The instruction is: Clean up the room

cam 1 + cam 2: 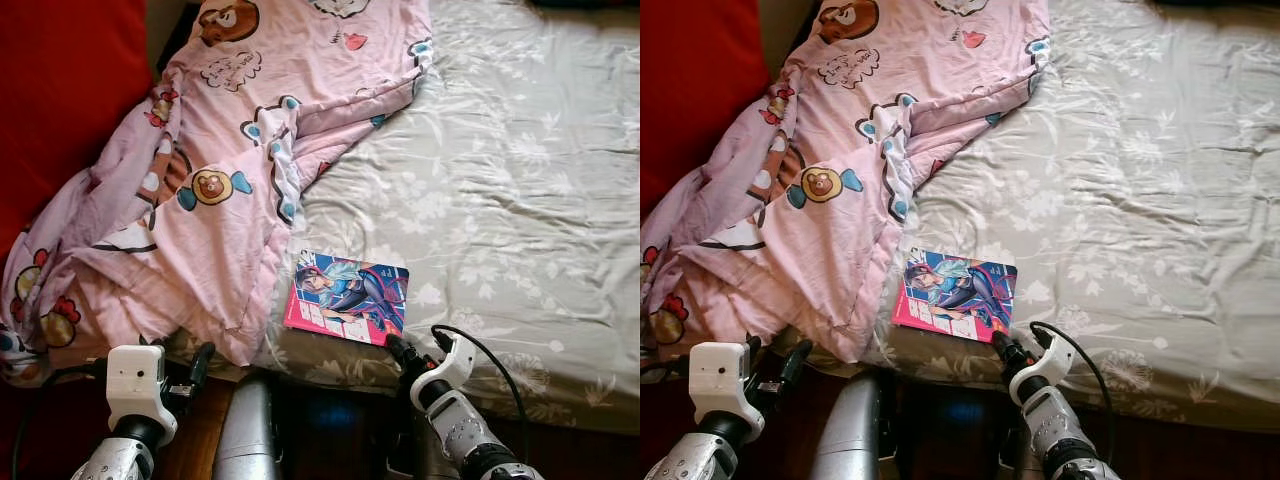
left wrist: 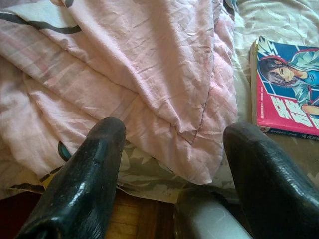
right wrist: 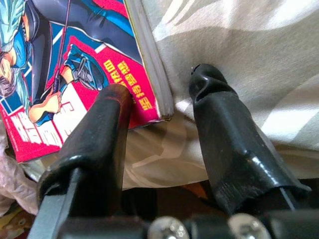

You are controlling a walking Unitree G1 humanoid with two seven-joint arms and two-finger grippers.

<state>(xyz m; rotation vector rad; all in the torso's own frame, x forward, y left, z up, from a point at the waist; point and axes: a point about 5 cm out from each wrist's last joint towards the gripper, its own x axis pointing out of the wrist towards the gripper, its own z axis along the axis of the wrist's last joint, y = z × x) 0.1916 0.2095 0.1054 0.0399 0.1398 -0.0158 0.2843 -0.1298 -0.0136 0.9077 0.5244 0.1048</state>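
The right gripper (image 3: 159,124) sits at the near edge of the bed (image 1: 520,200), its two black fingers spread apart around the near right corner of a comic book (image 1: 347,297): one finger lies over the pink part of the cover, the other rests on the grey floral sheet (image 1: 480,150) just beside the book's page edge. The book lies flat near the bed's front edge, just beside the hem of the pink cartoon-print blanket (image 1: 210,150) that is heaped toward the left side of the bed. The left gripper (image 2: 172,164) hovers at the bed's front edge below the blanket's lower corner, fingers spread and holding nothing. The likeliest trouble is at the book's corner: the cover is thin and lies flush on a soft sheet, so closing the fingers may pinch sheet together with the book, or catch only the cover so that the pages sag or slip free. A pull toward the edge could also drag the book off the mattress onto the floor. The cover shows a drawn figure with dark purplish hair in a dark suit; large white characters stand on the pink band, apparently East Asian script, but they are too skewed to read with confidence.
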